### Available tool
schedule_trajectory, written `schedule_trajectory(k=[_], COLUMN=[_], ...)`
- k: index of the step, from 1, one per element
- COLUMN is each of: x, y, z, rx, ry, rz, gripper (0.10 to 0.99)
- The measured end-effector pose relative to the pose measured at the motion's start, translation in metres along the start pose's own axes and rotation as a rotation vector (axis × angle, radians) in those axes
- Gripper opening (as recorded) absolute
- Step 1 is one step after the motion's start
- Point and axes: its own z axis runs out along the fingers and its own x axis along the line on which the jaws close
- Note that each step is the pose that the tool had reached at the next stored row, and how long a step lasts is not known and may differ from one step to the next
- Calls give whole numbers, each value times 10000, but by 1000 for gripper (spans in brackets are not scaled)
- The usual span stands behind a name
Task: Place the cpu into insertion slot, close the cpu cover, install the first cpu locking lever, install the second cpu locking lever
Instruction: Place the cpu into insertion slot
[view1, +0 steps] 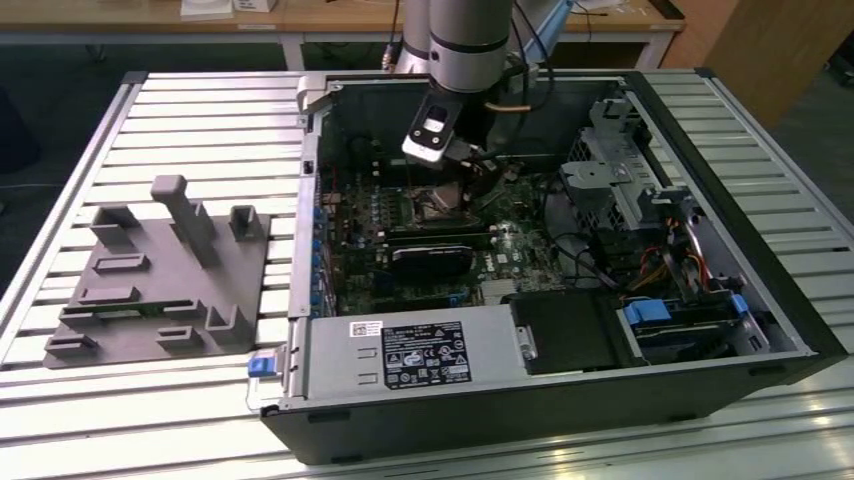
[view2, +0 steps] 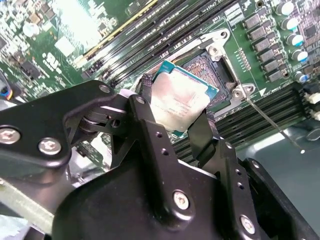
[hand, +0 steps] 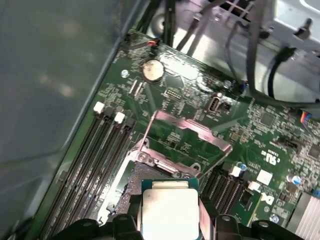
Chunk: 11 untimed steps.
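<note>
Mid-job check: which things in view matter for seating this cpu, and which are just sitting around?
For the job:
cpu, gripped in the hand
insertion slot, empty
cpu cover, standing open

Lying about:
grey fixture block on the table
coin battery
memory slots
power supply
cables

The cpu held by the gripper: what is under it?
Under the cpu, held in the gripper, lies the insertion slot; part of its dark centre and metal rim show beside the chip. The rest is covered by the cpu. The cpu cover stands open.
</note>
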Motion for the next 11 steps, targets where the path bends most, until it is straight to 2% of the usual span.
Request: schedule_trajectory(k=[11], x=[0], y=[0], z=[4], rx=[76], ry=[-158], rz=[1475], gripper=[537])
